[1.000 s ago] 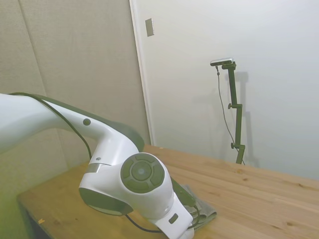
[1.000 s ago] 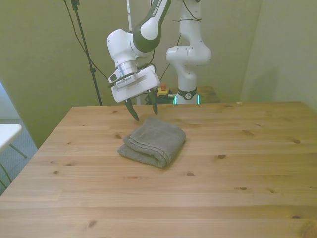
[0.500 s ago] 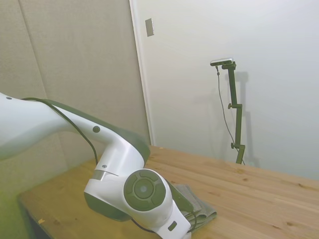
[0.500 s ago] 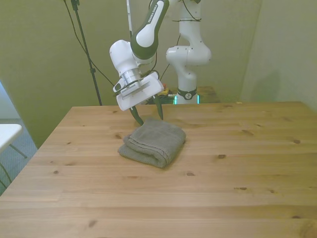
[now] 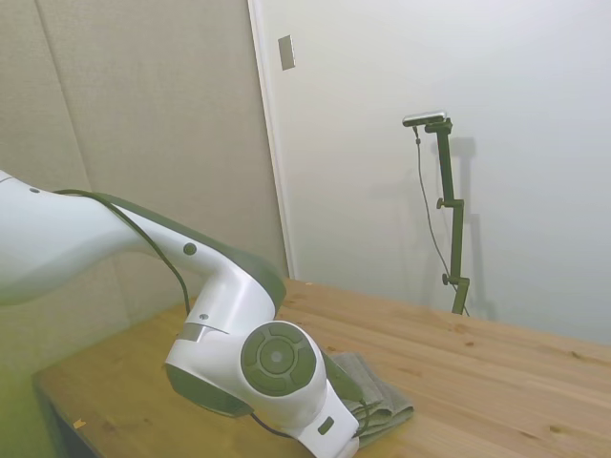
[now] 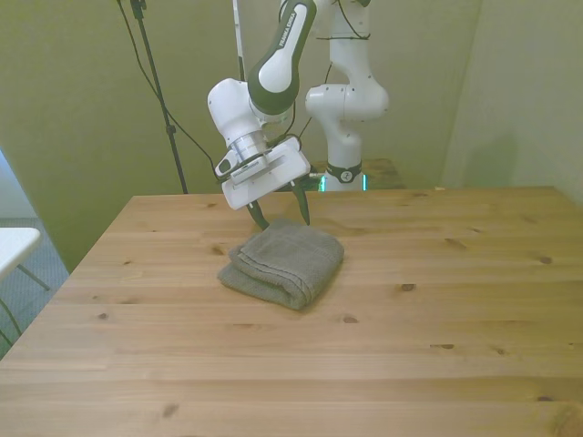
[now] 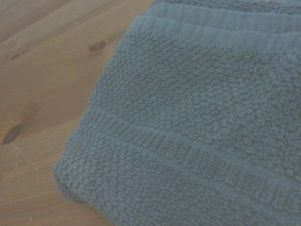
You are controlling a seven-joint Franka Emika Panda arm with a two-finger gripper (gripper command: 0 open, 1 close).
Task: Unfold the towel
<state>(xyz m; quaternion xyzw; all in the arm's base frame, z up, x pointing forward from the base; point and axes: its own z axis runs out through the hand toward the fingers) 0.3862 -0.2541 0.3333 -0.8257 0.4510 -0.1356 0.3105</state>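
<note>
The grey-green terry towel [image 6: 284, 259] lies folded in thick layers on the wooden table [image 6: 410, 328], left of the middle in the front view. My gripper [image 6: 282, 219] hangs open right over the towel's far edge, its two dark fingers pointing down on either side of that edge's corner. In the side view only a strip of the towel [image 5: 382, 401] shows beyond the arm's big wrist joint, which hides the fingers. The wrist view is filled by the towel [image 7: 197, 122] from close by, with a woven band across it and bare wood beside it.
The robot's white base [image 6: 346, 100] stands behind the table's far edge. A dark stand with a cable [image 6: 155, 91] rises at the front view's left, beyond the table.
My gripper has moved toward the front view's right and down, from beside the towel's far edge to just over it. It stays open. The towel has not moved.
</note>
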